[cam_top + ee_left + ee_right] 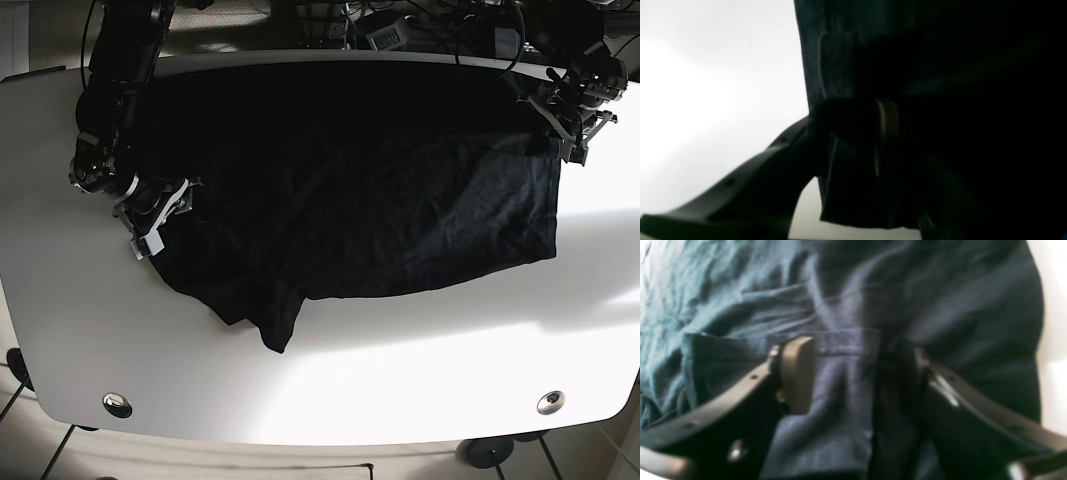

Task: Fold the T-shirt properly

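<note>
Base view shows, nearest the camera at about 6 o'clock, bare white desk (330, 390), and beyond it the dark shirt (350, 200) lying spread across the middle and far half of the top, wrinkled but mostly flat. A sleeve (270, 320) pokes toward the near edge at roughly 7 o'clock, and the hem side runs down the 3 o'clock edge. Judged by this lie, the fold has barely begun: no half is laid over another, but one sleeve is already folded in, and the rest of the folds look to be still ahead. At 9 o'clock the right claw (160, 222) sits on the shirt's edge; its wrist view shows the two fingers (796, 373) apart, with a band of cloth and a stitched seam lying between them, so it stands open around fabric and is no longer closed on it. Farther off, at about 2 o'clock, the left claw (570, 135) is at the far corner of the shirt. In its wrist view a fold of dark cloth hangs by the pad (887, 133), against the pale desk, but the picture is too dark to be sure whether it is pinched, so I cannot tell the claw's opening. Both claws look placed at opposite ends, the right one having just let go of the cloth.
</note>
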Action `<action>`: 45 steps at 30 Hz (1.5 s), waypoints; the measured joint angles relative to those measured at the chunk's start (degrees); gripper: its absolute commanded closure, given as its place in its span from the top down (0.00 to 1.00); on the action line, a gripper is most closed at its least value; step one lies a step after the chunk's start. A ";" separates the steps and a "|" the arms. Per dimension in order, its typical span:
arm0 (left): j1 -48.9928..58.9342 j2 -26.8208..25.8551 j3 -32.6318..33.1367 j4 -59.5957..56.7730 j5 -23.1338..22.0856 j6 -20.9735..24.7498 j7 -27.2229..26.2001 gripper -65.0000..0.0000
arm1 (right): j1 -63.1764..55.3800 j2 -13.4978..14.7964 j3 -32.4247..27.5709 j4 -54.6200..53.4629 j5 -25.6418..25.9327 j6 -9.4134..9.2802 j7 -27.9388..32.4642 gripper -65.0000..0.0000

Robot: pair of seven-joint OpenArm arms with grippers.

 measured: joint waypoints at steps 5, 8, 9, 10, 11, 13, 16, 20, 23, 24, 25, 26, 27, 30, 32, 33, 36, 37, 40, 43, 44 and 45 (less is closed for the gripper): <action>0.00 0.00 0.00 0.00 -0.02 0.00 0.00 0.30 | -0.15 0.04 0.00 -0.17 -0.07 0.00 0.00 0.61; -0.02 0.00 0.00 0.00 -0.02 0.00 0.00 0.30 | -0.15 -0.20 0.00 -0.17 -0.04 -0.02 -0.20 0.55; -0.02 0.00 0.00 0.00 -0.02 0.00 0.00 0.30 | -0.35 -0.31 -0.07 -0.15 0.17 -0.02 -0.09 0.50; -0.02 0.00 0.00 0.00 -0.02 0.00 0.00 0.30 | -0.72 -0.39 -0.22 -0.15 0.22 0.02 -0.04 0.45; -0.02 0.00 0.00 0.00 -0.02 0.00 0.00 0.30 | -1.16 -0.46 -0.22 -0.15 0.20 0.00 -0.26 0.40; -0.02 0.00 0.00 0.00 0.00 0.00 0.00 0.30 | -1.42 -0.44 -0.22 -0.22 0.13 0.00 -0.37 0.39; -0.02 0.00 0.00 0.00 -0.02 0.00 0.00 0.30 | -1.40 -0.46 -0.22 -0.22 0.15 0.00 -0.22 0.29; -0.13 0.00 0.00 0.00 0.02 0.00 0.04 0.30 | -1.29 -0.46 -0.22 -0.22 0.13 0.00 -0.22 0.06; -0.13 -0.04 0.63 0.00 0.07 0.02 0.02 0.30 | -1.29 -0.46 -0.22 0.33 0.04 -0.02 -0.24 0.02; 0.00 -0.22 1.31 0.02 0.11 0.09 0.00 0.30 | -1.40 -0.44 -0.22 1.11 -0.15 0.00 -0.26 0.02; 0.00 -0.39 1.79 0.07 0.24 0.09 -0.04 0.30 | -1.42 -0.44 -0.22 2.21 -0.11 0.00 -0.24 0.02; 0.00 -0.48 2.12 0.09 0.24 0.09 -0.13 0.30 | -1.40 -0.46 -0.22 3.43 -0.13 0.00 -0.26 0.02; 0.00 -0.46 2.14 0.07 0.24 0.09 -0.42 0.30 | -1.38 -0.46 -0.22 4.81 -0.07 0.00 -0.24 0.02; 0.02 -0.44 2.14 0.07 0.22 0.09 -0.66 0.30 | -0.81 -0.44 -0.20 8.17 -0.09 0.02 -0.26 0.02; 0.02 -0.44 2.14 0.07 0.20 0.07 -0.68 0.30 | 0.70 -0.39 -0.11 8.24 -0.07 0.02 -0.24 0.02; 0.02 -0.44 2.14 0.07 0.20 0.09 -0.70 0.30 | 0.98 -0.37 -0.11 8.24 -0.07 0.02 -0.24 0.02; 0.02 -0.44 2.14 0.07 0.20 0.09 -0.70 0.30 | 1.70 -0.31 -0.04 8.22 -0.11 0.02 -0.48 0.03; 0.02 -0.44 2.14 0.07 0.20 0.07 -0.68 0.30 | 2.25 -0.31 -0.04 8.22 -0.13 0.02 -0.55 0.03; 0.07 -0.46 2.12 0.07 0.07 0.07 -0.70 0.30 | 3.67 -0.44 -0.04 8.24 -0.09 0.02 -0.17 0.03; 0.07 -0.44 2.01 0.07 0.04 0.07 -0.72 0.30 | 4.09 -0.42 0.00 7.98 -0.07 0.02 -0.17 0.11; 0.07 -0.44 1.97 0.07 0.04 0.07 -0.74 0.30 | 4.11 -0.39 0.00 7.58 -0.07 0.02 -0.13 0.22; 0.15 -0.59 1.99 0.07 0.00 0.07 -0.76 0.30 | 3.98 -0.39 0.00 7.41 -0.09 0.02 -0.22 0.34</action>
